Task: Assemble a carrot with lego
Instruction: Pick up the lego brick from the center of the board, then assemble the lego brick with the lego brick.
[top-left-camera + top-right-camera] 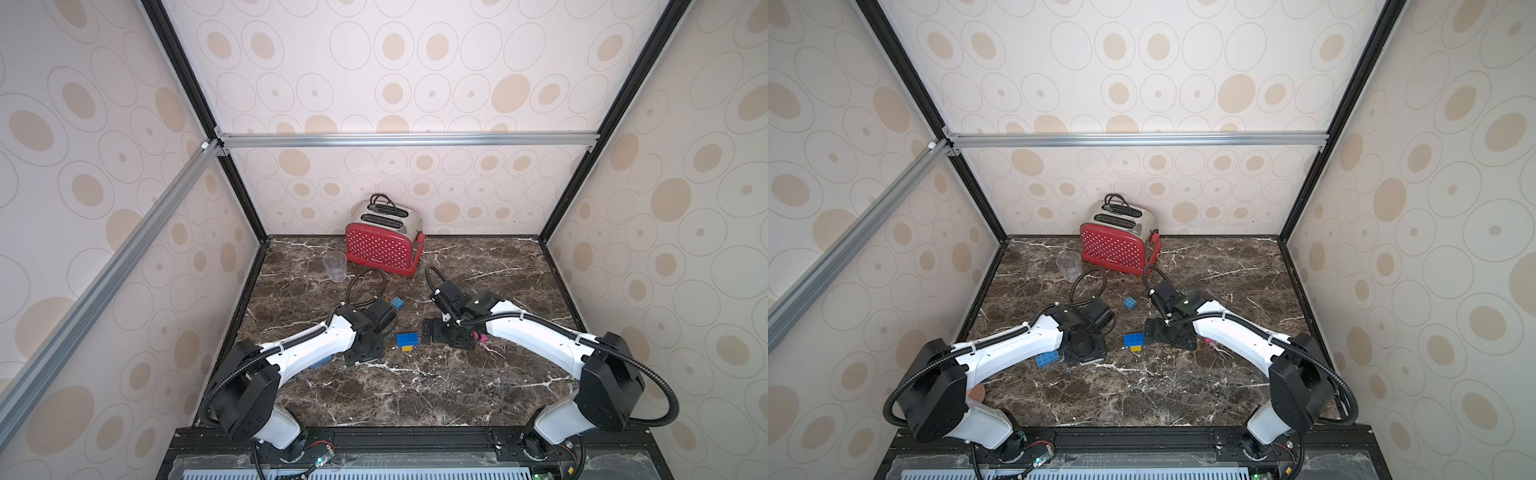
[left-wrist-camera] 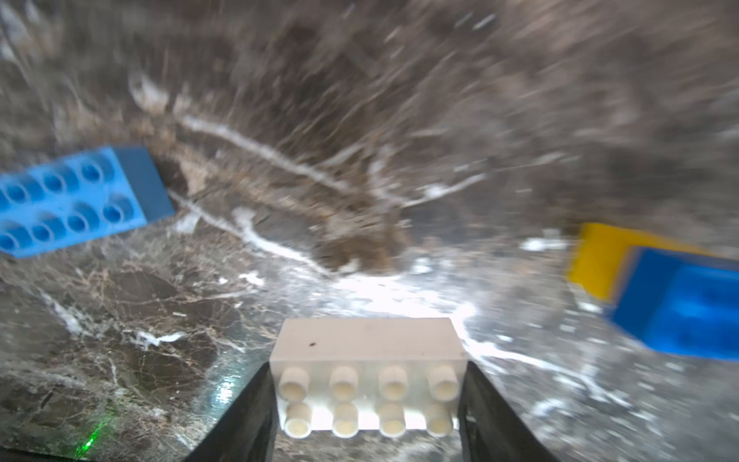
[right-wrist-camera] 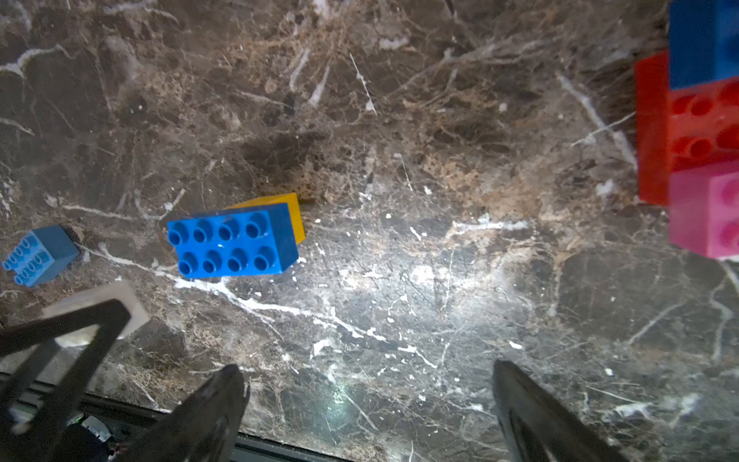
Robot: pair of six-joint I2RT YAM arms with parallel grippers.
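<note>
My left gripper (image 2: 368, 368) is shut on a white lego brick (image 2: 366, 344), one finger on each end, studs facing the camera. The carrot shows as two separate stacks. A blue brick on a yellow one (image 1: 407, 340) (image 3: 234, 244) lies between the grippers. A red brick carrying a blue and a pink brick (image 3: 696, 132) lies under the right arm; only the pink (image 1: 483, 337) shows in both top views. My right gripper (image 3: 368, 368) hangs open over bare marble, just right of the blue-yellow stack. The left wrist view is blurred.
A light blue brick (image 1: 1047, 358) lies under the left arm. A small blue brick (image 1: 397, 303) sits behind the grippers. A red toaster (image 1: 380, 249) and a clear cup (image 1: 335, 266) stand at the back of the marble table (image 1: 415, 386). Walls enclose three sides.
</note>
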